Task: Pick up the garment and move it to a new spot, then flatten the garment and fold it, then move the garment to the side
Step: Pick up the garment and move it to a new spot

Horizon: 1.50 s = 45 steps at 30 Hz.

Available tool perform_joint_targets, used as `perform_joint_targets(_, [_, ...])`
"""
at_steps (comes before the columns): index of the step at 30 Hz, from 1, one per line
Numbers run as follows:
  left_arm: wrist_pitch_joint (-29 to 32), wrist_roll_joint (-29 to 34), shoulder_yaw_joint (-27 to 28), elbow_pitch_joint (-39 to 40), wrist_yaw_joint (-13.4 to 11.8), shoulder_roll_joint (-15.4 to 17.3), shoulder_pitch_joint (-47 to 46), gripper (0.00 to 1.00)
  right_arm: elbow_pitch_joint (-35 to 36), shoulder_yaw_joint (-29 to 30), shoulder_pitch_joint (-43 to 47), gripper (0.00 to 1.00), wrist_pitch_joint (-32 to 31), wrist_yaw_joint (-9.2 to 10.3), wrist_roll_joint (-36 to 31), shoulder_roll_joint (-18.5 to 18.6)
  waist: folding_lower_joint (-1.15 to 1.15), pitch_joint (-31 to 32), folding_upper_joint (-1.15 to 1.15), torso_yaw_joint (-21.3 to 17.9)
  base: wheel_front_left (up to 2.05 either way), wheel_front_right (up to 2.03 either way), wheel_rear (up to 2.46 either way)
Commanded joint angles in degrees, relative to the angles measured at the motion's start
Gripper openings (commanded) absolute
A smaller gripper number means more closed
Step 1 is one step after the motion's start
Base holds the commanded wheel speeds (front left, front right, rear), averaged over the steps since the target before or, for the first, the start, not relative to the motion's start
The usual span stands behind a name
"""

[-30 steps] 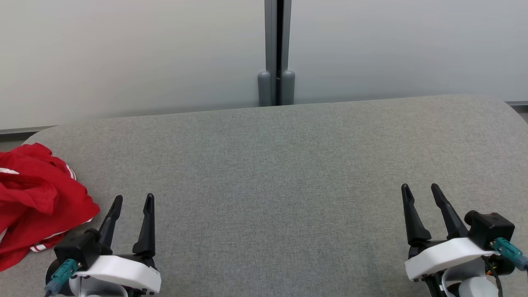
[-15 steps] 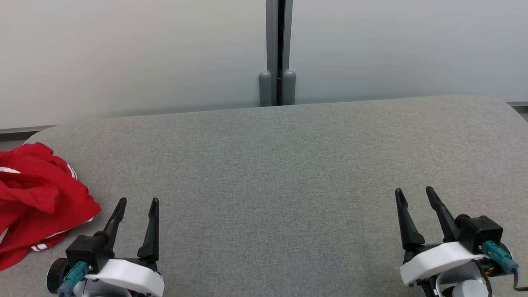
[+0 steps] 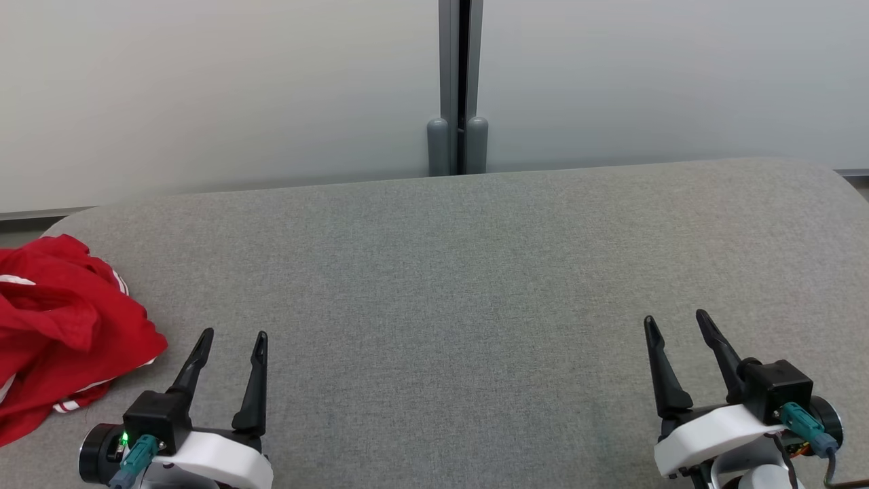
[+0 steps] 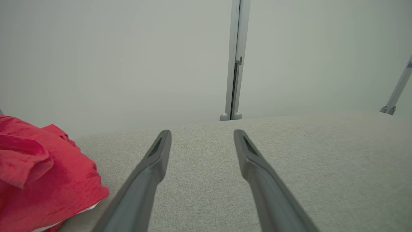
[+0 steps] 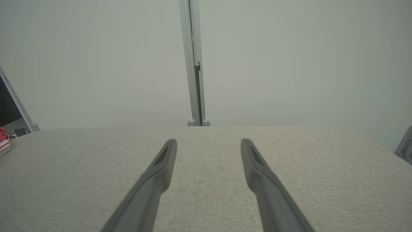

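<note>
A crumpled red garment (image 3: 58, 326) with white stripes lies at the left edge of the grey fabric table (image 3: 461, 272), partly cut off by the picture's edge. The left wrist view has the garment (image 4: 38, 180) at its lower left. My left gripper (image 3: 233, 336) stands open just right of the garment, apart from it, with nothing between its fingers. At the lower right my right gripper (image 3: 675, 319) is open and empty over bare fabric. In the right wrist view a sliver of the garment (image 5: 3, 138) shows at the far left edge.
Pale wall panels rise behind the table, joined by a grey post (image 3: 460, 88) at the middle of the far edge. The table's far corners are rounded. A slanted metal strut (image 4: 397, 88) stands beyond the right end of the table.
Both grippers have drawn back toward the bottom of the head view and shifted slightly inward. They stay open. The garment has not moved.
</note>
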State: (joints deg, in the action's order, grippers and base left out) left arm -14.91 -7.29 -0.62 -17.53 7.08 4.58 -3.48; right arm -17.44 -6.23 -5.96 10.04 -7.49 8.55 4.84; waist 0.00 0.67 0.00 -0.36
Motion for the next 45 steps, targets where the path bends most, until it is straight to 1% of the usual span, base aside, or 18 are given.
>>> perform_joint_targets(1, [-0.38,0.87,0.23,-0.14,0.18,0.15,-0.28,1.0,-0.09,-0.05,0.18,1.0,0.39,0.0,-1.09,0.04,0.0,0.04,0.0,0.02,0.0,0.0,0.0])
perform_joint_targets(5, [-0.34,-0.21,0.41,-0.87,0.24,-0.11,-0.37,1.0,-0.16,-0.1,0.18,1.0,0.33,0.0,0.41,-0.19,0.0,0.18,0.0,0.12,0.0,0.0,0.0])
perform_joint_targets(13, [-0.34,-0.34,0.36,-1.83,0.2,-0.27,-1.04,1.0,-0.11,-0.07,0.35,1.0,0.04,0.0,0.67,-0.19,0.0,0.29,0.0,0.87,0.0,0.0,0.0])
perform_joint_targets(20, [-0.34,-0.19,0.61,-2.26,0.22,-0.26,-1.71,1.0,0.55,0.25,0.34,1.0,-0.12,0.0,0.21,0.11,0.0,0.56,0.0,3.17,0.0,0.0,0.0])
perform_joint_targets(23, [-0.34,-0.37,0.64,-2.42,0.2,-0.3,-2.23,1.0,1.23,0.4,0.51,1.0,-0.43,0.0,-0.14,0.34,0.0,0.48,0.0,5.5,0.0,0.0,0.0])
perform_joint_targets(27, [-0.27,-0.61,0.82,-2.32,0.05,-0.32,-3.45,1.0,2.52,-0.01,0.42,1.0,-0.97,0.0,-0.16,0.38,0.0,0.07,0.0,10.17,0.0,0.0,0.0])
perform_joint_targets(37, [-0.27,-0.61,3.39,-1.81,-0.92,0.68,-3.19,1.0,3.49,-3.93,-1.12,1.0,-2.2,0.0,0.78,1.02,0.0,0.0,0.0,21.59,0.0,0.0,0.0])
perform_joint_targets(41, [-0.27,-0.9,4.65,-1.7,-0.92,1.31,-2.59,1.0,3.87,-5.02,-1.68,1.0,-2.42,0.0,0.82,1.26,0.0,-0.2,0.0,24.85,0.0,0.0,0.0])
perform_joint_targets(42, [-0.27,-0.9,4.65,-1.7,-0.92,1.31,-2.59,1.0,3.87,-5.02,-1.68,1.0,-2.42,0.0,0.82,1.26,0.0,-0.2,0.0,24.85,0.0,0.0,0.0])
perform_joint_targets(45, [-0.27,-0.85,4.95,-1.49,-0.83,1.11,-2.46,1.0,4.2,-5.31,-1.91,1.0,-2.42,0.01,0.9,1.23,0.0,-0.33,0.0,26.64,0.0,0.0,0.0])
